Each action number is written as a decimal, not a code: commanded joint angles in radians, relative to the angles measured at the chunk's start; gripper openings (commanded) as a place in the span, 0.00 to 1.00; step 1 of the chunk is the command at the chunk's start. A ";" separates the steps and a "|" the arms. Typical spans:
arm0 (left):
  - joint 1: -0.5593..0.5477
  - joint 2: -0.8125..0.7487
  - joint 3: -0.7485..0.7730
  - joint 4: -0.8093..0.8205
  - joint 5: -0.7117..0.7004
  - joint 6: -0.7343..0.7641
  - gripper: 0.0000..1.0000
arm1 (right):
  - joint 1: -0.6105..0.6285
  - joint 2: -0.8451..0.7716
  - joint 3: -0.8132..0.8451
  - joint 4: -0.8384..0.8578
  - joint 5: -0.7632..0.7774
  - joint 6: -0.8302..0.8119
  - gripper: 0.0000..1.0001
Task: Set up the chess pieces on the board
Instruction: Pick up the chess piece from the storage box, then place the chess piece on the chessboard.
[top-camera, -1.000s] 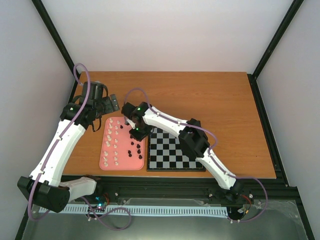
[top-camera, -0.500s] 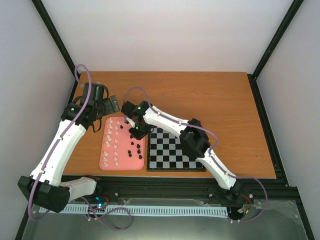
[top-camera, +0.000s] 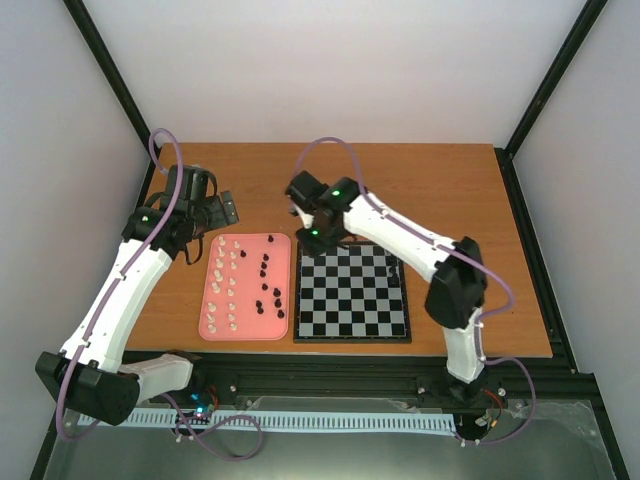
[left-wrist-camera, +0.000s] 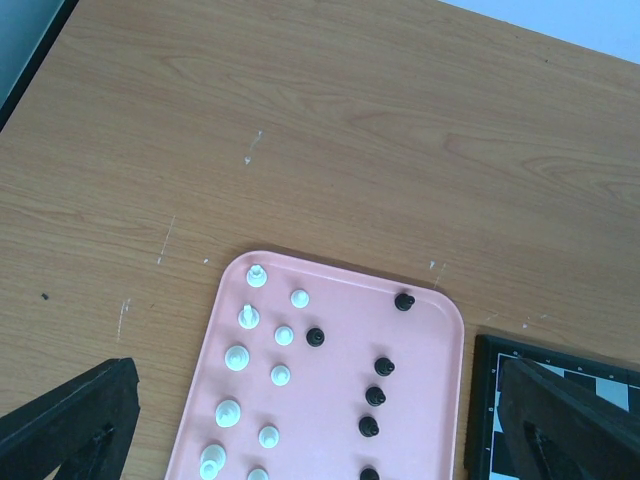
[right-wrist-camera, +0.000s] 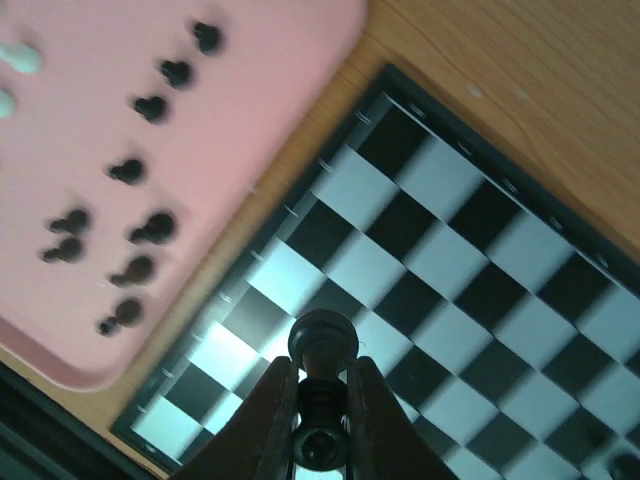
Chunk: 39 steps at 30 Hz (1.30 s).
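The checkered board (top-camera: 352, 341) lies front centre, next to a pink tray (top-camera: 245, 337) that holds several white pieces (top-camera: 230, 285) on its left and black pieces (top-camera: 268, 295) on its right. My right gripper (top-camera: 318, 240) hangs over the board's far left corner. In the right wrist view it (right-wrist-camera: 322, 372) is shut on a black piece (right-wrist-camera: 322, 340), held above the board (right-wrist-camera: 480, 250). My left gripper (top-camera: 205, 205) is open and empty behind the tray's far left corner. Its view shows the tray (left-wrist-camera: 330, 420), white pieces (left-wrist-camera: 240, 355) and black pieces (left-wrist-camera: 375, 395).
The wooden table (top-camera: 440, 190) stretches behind and to the right of the board. A black frame rail (top-camera: 525, 250) runs along the table's right edge. The tray's edge (right-wrist-camera: 90, 130) lies just left of the board in the right wrist view.
My right arm has swung from over the tray to the right and back, carrying a black piece over the board's far left corner. The left arm has not moved.
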 joint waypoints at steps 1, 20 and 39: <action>0.004 -0.001 0.026 0.002 0.001 0.009 1.00 | -0.071 -0.164 -0.231 0.022 0.075 0.084 0.05; 0.004 0.037 -0.016 0.034 0.046 -0.006 1.00 | -0.174 -0.611 -0.948 0.200 0.083 0.347 0.05; 0.004 0.039 -0.033 0.038 0.028 -0.023 1.00 | -0.335 -0.613 -1.060 0.333 0.030 0.253 0.05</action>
